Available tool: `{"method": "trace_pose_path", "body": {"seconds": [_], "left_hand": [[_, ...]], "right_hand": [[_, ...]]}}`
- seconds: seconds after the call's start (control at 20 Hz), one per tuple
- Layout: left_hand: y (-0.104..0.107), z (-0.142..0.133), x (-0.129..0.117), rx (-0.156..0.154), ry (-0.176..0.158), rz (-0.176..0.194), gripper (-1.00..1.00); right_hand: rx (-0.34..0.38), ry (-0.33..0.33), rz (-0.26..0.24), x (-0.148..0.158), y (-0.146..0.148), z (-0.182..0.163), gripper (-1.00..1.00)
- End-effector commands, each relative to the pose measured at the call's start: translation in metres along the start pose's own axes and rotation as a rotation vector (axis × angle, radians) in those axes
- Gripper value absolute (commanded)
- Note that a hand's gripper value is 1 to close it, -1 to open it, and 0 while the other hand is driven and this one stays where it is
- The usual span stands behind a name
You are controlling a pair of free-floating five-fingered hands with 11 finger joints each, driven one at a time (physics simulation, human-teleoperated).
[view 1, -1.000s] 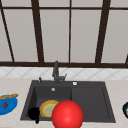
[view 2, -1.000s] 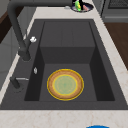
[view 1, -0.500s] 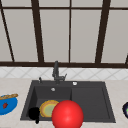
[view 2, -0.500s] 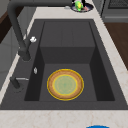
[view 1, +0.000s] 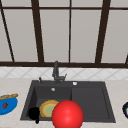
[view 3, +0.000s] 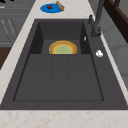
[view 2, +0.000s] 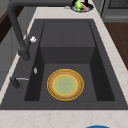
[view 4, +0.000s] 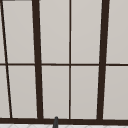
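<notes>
blocking the plate (view 1: pixel 47 108), a red ball (view 1: pixel 67 114) beside left hand (view 1: pixel 34 113).

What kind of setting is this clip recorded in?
A simulated kitchen, at the sink: a dark sink with faucet set in a pale counter, a yellow plate in its basin, under a large window.

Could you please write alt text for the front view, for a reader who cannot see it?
A black robot hand hangs at the front left of a dark sink, beside a yellow plate in its basin. A red ball fills the foreground. Behind are a faucet and window; a blue plate sits left.
</notes>
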Motion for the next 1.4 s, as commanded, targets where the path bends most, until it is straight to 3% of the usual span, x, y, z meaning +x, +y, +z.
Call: {"method": "trace_pose_path", "body": {"seconds": [0.0,0.15,0.35,0.5,0.6,0.65,0.7,0.8,0.9,1.05,1.2,1.35], "left_hand": [[0.000,0.000,0.000,0.000,0.000,0.000,0.00],[0.000,0.000,0.000,0.000,0.000,0.000,0.00],[0.000,0.000,0.000,0.000,0.000,0.000,0.00],[0.000,0.000,0.000,0.000,0.000,0.000,0.00],[0.000,0.000,0.000,0.000,0.000,0.000,0.00],[0.000,0.000,0.000,0.000,0.000,0.000,0.00],[0.000,0.000,0.000,0.000,0.000,0.000,0.00],[0.000,0.000,0.000,0.000,0.000,0.000,0.00],[0.000,0.000,0.000,0.000,0.000,0.000,0.00],[0.000,0.000,0.000,0.000,0.000,0.000,0.00],[0.000,0.000,0.000,0.000,0.000,0.000,0.00],[0.000,0.000,0.000,0.000,0.000,0.000,0.00]], "right_hand": [[0.007,0.057,0.033,-0.008,0.010,-0.002,-1.00],[-0.049,0.049,0.091,-0.018,0.005,-0.024,-1.00],[-0.120,0.051,0.122,-0.027,0.007,-0.040,-1.00],[-0.138,0.052,0.056,-0.026,0.013,-0.046,-1.00],[-0.132,0.065,0.058,-0.020,0.012,-0.049,-1.00],[-0.132,0.071,0.060,-0.019,0.012,-0.050,1.00],[-0.132,0.080,0.071,-0.018,0.006,-0.047,1.00],[-0.208,0.073,0.111,-0.017,0.002,-0.049,1.00],[-0.262,0.071,0.118,-0.017,-0.002,-0.050,1.00],[-0.280,0.083,0.099,-0.017,-0.003,-0.054,1.00],[-0.359,0.118,0.029,-0.017,-0.007,-0.053,1.00],[-0.336,0.132,0.008,-0.006,-0.022,-0.043,1.00]]}}
